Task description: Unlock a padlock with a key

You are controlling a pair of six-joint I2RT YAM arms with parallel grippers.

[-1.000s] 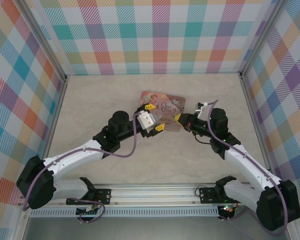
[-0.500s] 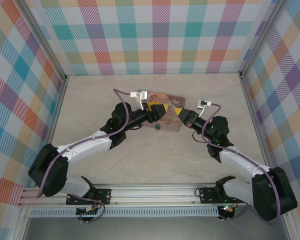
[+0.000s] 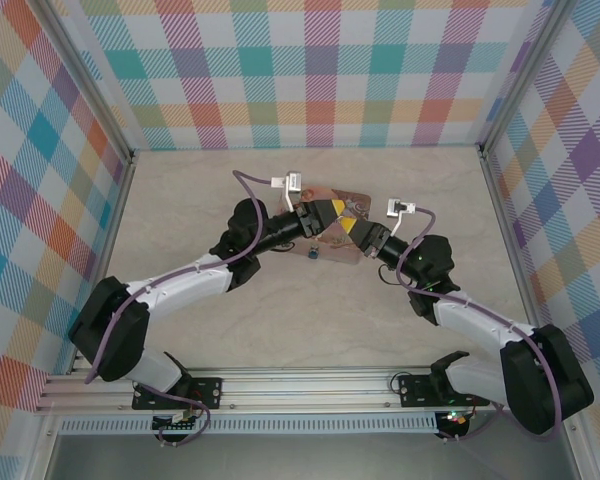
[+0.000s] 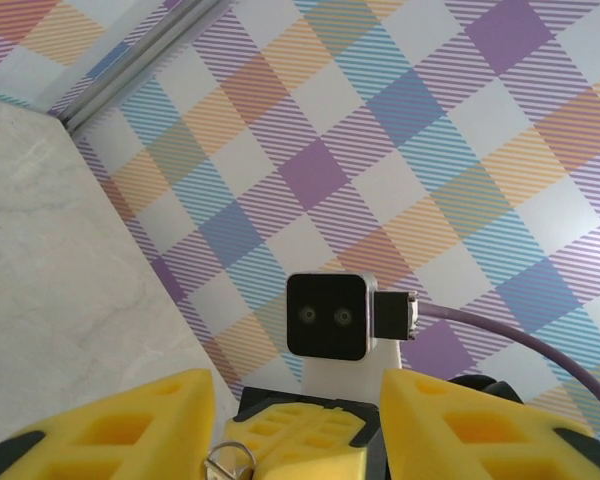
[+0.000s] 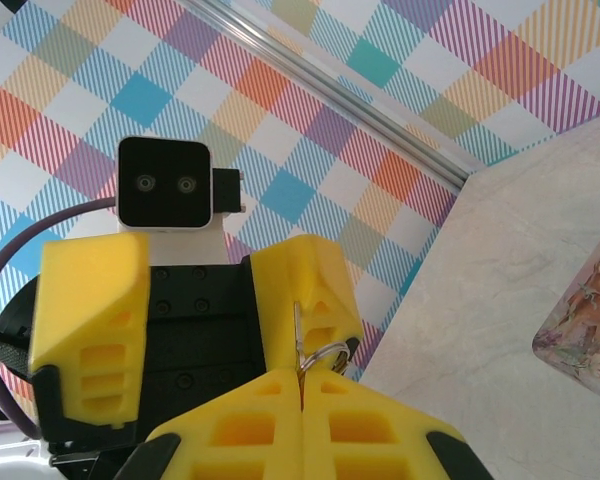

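The padlock [image 3: 312, 253], a tiny dark blue body, lies on the pink tin [image 3: 352, 200] by its near edge, below both grippers. My right gripper [image 5: 302, 385] is shut on the key [image 5: 298, 340], a thin silvery blade standing up from the pads with its ring [image 5: 326, 354] beside it. My left gripper [image 4: 298, 392] faces the right one, open, with the right gripper's yellow fingers [image 4: 310, 445] and the ring [image 4: 230, 462] between its own. From above, the left gripper [image 3: 325, 212] and right gripper [image 3: 351, 229] meet tip to tip over the tin.
The pink tin [image 5: 592, 325] lies flat near the back of the table. Checked walls [image 3: 320, 70] close in the back and both sides. A metal rail [image 3: 310, 385] runs along the near edge by the arm bases.
The left gripper has turned and swung up and right from the tin's near left corner to face the right gripper. The right gripper has shifted slightly left. The padlock now lies uncovered.
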